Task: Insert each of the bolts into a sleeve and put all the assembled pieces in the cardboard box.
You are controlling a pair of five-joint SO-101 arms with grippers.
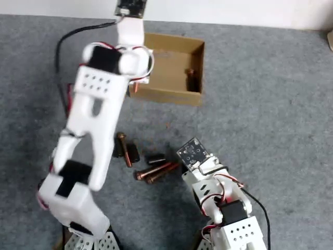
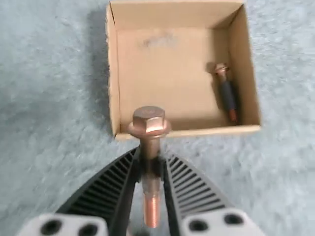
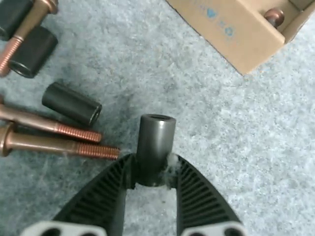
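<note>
Two grippers are each holding one part. The left gripper point(image 2: 151, 164) is pinching a copper-coloured bolt point(image 2: 149, 123) by its shank, with its jaws closed down to the shank's width. The hex head is sticking out past the fingertips and the threaded end is pointing back toward the wrist. No sleeve is sitting on the shank between the jaws. The bolt's head is hanging at the near wall of the cardboard box point(image 2: 114, 73). In the high view the box is lying open at about 12 o'clock on the grey table point(image 1: 270, 104). One assembled piece point(image 2: 226, 93), a bolt inside a black sleeve, is lying in the box against the wall on its 3 o'clock side.

The right gripper point(image 3: 153, 172) is clamping a black sleeve point(image 3: 156, 142) around one end, its jaws parted only by the sleeve's width and the open bore facing away from the wrist. The right arm point(image 1: 229, 213) is standing at about 5 o'clock on the table.

Near the table's centre, at about 7 o'clock from the box, two bare bolts point(image 3: 54, 146) are lying side by side. A loose sleeve point(image 3: 72, 103) is lying just beside them. At 9 o'clock from these, a third bolt point(image 1: 124, 148) is lying with two more sleeves point(image 1: 132, 152) close against it.
</note>
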